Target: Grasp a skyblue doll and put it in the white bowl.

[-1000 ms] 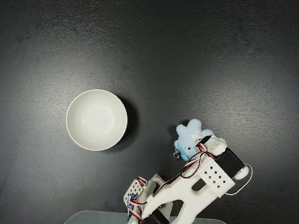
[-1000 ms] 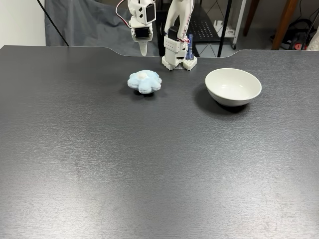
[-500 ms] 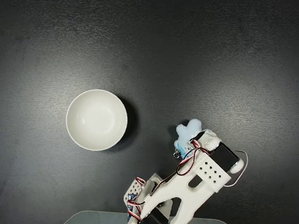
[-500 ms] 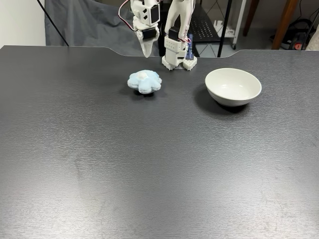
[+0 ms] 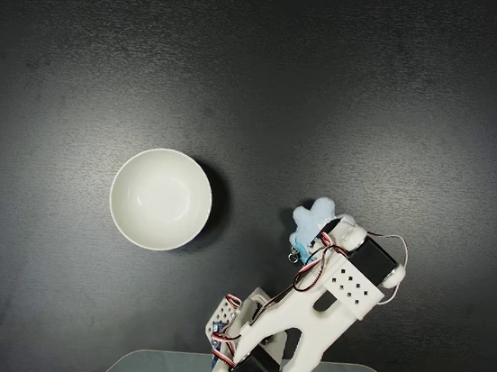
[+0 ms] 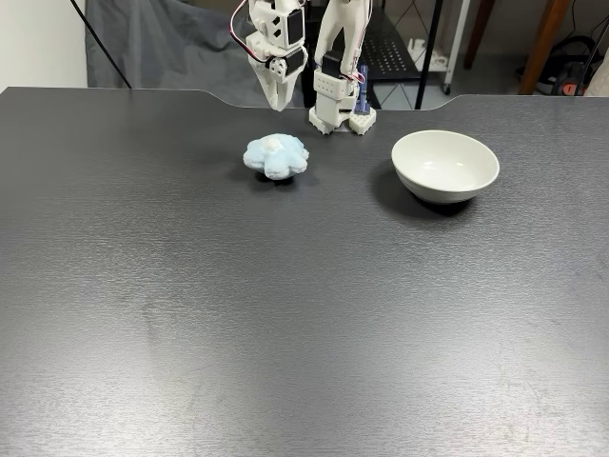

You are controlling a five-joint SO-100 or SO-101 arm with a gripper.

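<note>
The skyblue doll (image 5: 310, 221) (image 6: 276, 155) lies on the black table, a fluffy light-blue lump with a small metal ring at its near side in the overhead fixed view. The white bowl (image 5: 161, 199) (image 6: 445, 164) stands upright with nothing in it, well apart from the doll. My gripper (image 5: 340, 226) (image 6: 278, 99) hangs above the table just behind the doll on the base side, pointing down. Its fingers taper together to a point with nothing between them. In the overhead fixed view the wrist covers part of the doll's right edge.
The arm's base (image 5: 242, 349) (image 6: 338, 109) is fixed at the table's edge, between doll and bowl in the front fixed view. Dark tabletop (image 6: 304, 314) stretches wide toward the front. Behind the table are a grey cloth (image 6: 162, 43) and furniture legs.
The gripper has swung a little toward the doll, leftward in the overhead fixed view and rightward in the front one. Doll and bowl have not moved.
</note>
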